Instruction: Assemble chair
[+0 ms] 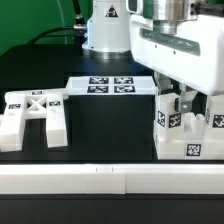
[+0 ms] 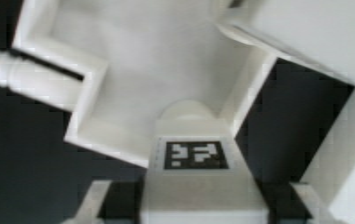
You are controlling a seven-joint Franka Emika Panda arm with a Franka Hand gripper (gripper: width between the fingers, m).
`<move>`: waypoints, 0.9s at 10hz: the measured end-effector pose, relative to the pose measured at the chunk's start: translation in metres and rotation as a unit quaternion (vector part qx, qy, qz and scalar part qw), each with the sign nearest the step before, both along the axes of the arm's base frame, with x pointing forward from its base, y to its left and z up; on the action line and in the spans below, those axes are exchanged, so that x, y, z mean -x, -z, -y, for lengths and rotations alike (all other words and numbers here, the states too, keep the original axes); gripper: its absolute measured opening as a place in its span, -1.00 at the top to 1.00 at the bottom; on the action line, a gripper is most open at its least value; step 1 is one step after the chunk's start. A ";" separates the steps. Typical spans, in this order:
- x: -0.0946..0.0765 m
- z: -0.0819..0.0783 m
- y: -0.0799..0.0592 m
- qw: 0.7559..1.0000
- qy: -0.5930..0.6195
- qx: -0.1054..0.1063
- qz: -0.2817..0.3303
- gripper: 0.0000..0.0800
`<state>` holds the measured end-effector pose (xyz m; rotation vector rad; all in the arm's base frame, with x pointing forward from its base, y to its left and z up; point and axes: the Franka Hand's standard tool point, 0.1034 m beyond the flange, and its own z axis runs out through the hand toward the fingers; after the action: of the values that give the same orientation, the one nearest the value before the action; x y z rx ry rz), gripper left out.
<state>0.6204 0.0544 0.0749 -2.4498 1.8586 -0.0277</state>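
Note:
At the exterior view's right stands the chair's partly built block (image 1: 186, 146), white with black-and-white tags and upright posts (image 1: 165, 116). My gripper (image 1: 182, 108) reaches down from above onto the left post. In the wrist view my gripper (image 2: 195, 200) is shut on a tagged white chair piece (image 2: 195, 152), with a finger (image 2: 121, 200) on each side of it. More of the white chair body (image 2: 103, 110) spreads beyond, and a round white peg (image 2: 23, 70) sticks out from it. The X-braced frame (image 1: 35, 115) lies flat at the exterior view's left, apart from the gripper.
The marker board (image 1: 112, 85) lies flat in the middle behind the parts. A long white bar (image 1: 110, 180) runs along the front of the dark table. The robot's base (image 1: 108, 30) stands at the back.

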 end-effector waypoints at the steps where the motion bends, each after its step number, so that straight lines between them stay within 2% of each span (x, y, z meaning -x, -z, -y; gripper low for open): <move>1: 0.000 0.000 0.000 1.000 0.004 0.000 0.000 0.26; 2: 0.000 -0.001 0.001 1.000 0.002 0.000 -0.001 0.26; 3: 0.001 -0.001 0.001 1.000 -0.017 0.001 0.000 -0.23; 4: 0.001 -0.001 0.001 0.999 -0.038 0.003 0.000 -0.23; 5: 0.001 -0.002 0.002 0.997 -0.083 0.006 0.002 -0.54; 7: 0.000 -0.004 0.002 0.981 -0.192 0.014 0.010 -0.61; 9: -0.001 -0.001 0.002 0.952 -0.304 0.023 0.020 -0.62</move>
<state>0.6209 0.0555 0.0726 -2.9095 1.0251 -0.0873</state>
